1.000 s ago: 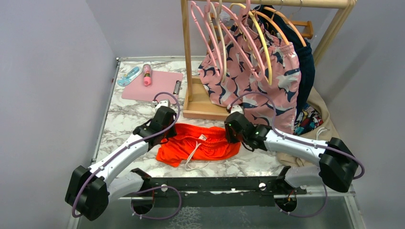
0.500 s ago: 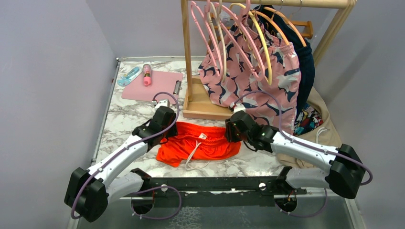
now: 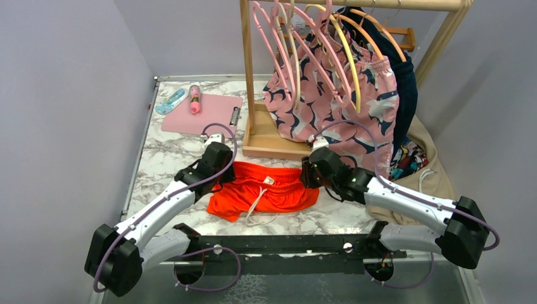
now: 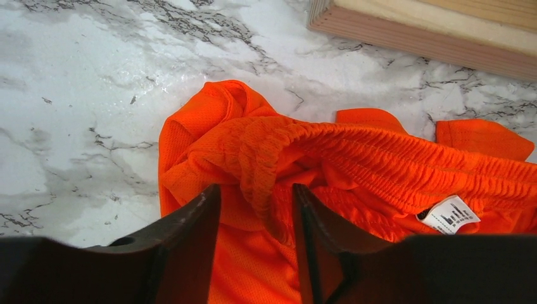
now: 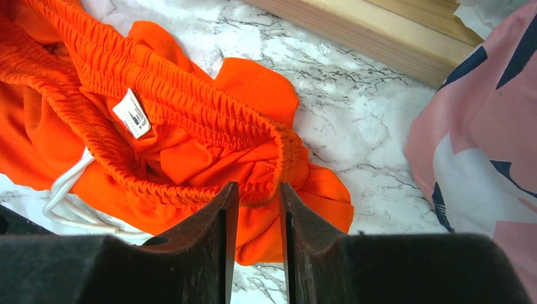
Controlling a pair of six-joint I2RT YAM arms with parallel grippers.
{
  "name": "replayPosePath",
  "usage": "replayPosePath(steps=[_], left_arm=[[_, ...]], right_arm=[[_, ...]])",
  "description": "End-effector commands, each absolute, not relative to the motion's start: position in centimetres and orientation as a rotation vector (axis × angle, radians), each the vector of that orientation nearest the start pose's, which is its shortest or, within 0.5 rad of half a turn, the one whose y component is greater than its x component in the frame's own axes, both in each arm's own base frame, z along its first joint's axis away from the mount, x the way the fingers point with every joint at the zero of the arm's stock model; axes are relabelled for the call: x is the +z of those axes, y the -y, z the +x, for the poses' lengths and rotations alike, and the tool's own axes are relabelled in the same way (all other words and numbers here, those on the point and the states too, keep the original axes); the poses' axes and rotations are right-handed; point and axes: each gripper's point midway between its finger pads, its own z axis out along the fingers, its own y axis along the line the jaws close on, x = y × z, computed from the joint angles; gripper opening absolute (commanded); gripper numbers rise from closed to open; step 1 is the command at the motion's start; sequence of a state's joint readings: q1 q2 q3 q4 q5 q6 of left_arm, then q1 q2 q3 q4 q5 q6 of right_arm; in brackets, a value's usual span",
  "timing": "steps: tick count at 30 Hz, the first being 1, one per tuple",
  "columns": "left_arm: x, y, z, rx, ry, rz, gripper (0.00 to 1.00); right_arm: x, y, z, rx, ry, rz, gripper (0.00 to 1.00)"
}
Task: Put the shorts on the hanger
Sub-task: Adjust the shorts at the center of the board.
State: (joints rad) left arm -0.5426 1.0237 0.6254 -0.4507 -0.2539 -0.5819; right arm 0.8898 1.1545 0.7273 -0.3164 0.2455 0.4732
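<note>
Comparing this moment with the second before it, you find little movement at the cloth. The right arm has lifted, its elbow swung toward the right edge, and the right end effector (image 5: 258, 187) has edged slightly upward. The left arm has barely shifted. The shorts lie in the same spot, flat on the marble surface (image 3: 164, 158) between the two arms, just in front of the wooden rack (image 3: 248, 76), waistband toward the rack and white drawstring toward you.

State of the end effectors:
- The right one is drawn in narrow on the right end of the elastic waistband, with the fold loose in the gap between its fingers.
- The left end effector (image 4: 254, 190) stands parted astride the left end of the waistband. Bunched elastic sits loosely between its fingers, and no pinch is evident.

In my judgement, neither corner is secured. You should confirm both grips before any lift, or the waistband will sag off one side.

The hanger (image 3: 350, 63), pale yellow, remains hooked on the rail, well apart from the shorts. Nothing is threaded yet.

Count:
- Orange shorts: one.
- Yellow hanger: one.
- Pink hangers: at least three, overlapping too much for a firm figure.
- Darker orange hangers: two, as far as I can tell.
- Pink shark-pattern shorts (image 3: 316, 120): one, hung.
- Pink clipboard (image 3: 202, 114): one.
- Arms: two.
</note>
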Motion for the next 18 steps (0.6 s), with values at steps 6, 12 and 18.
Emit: replayPosePath(steps=[6,12,18], left_arm=[[14.1,12.4,25.4,-0.310,-2.225,-0.145,0.99],[19.6,11.0,26.0,-0.289,-2.021,-0.084,0.99],[22.4,11.4,26.2,-0.336,-1.852,0.014,0.99]], right_arm=[[16.3,-23.2,22.5,0.429,-2.131,-0.497,0.36],[24.5,-23.8,20.3,0.573,-1.859,-0.743,0.46],[33.5,-23.4,17.0,0.715,-1.621,-0.839,0.55]])
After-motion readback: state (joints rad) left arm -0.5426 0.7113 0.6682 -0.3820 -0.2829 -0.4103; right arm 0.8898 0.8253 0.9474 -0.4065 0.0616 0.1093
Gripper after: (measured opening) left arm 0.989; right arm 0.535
